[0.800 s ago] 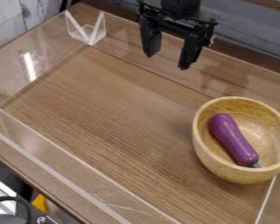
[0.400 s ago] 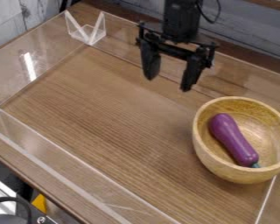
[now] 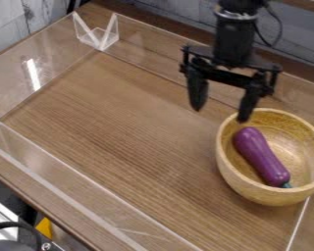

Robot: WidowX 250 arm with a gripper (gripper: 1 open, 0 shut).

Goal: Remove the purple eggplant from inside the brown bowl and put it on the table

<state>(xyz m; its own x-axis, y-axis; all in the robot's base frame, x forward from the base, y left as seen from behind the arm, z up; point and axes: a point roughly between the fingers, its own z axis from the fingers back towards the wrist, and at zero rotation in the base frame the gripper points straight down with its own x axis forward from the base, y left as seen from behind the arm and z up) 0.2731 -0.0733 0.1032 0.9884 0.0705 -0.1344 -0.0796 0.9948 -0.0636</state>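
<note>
The bowl stood on the table at the right side of the view, close to the far right corner of the walled area. The eggplant lay inside the bowl, slanting from upper left to lower right, its stem end toward the near rim. The gripper hung above the table just behind and to the left of the bowl, pointing down, one finger over the bowl's far rim. Low walls ran along the table's left, far and near edges. A small stand sat at the far left corner.
</note>
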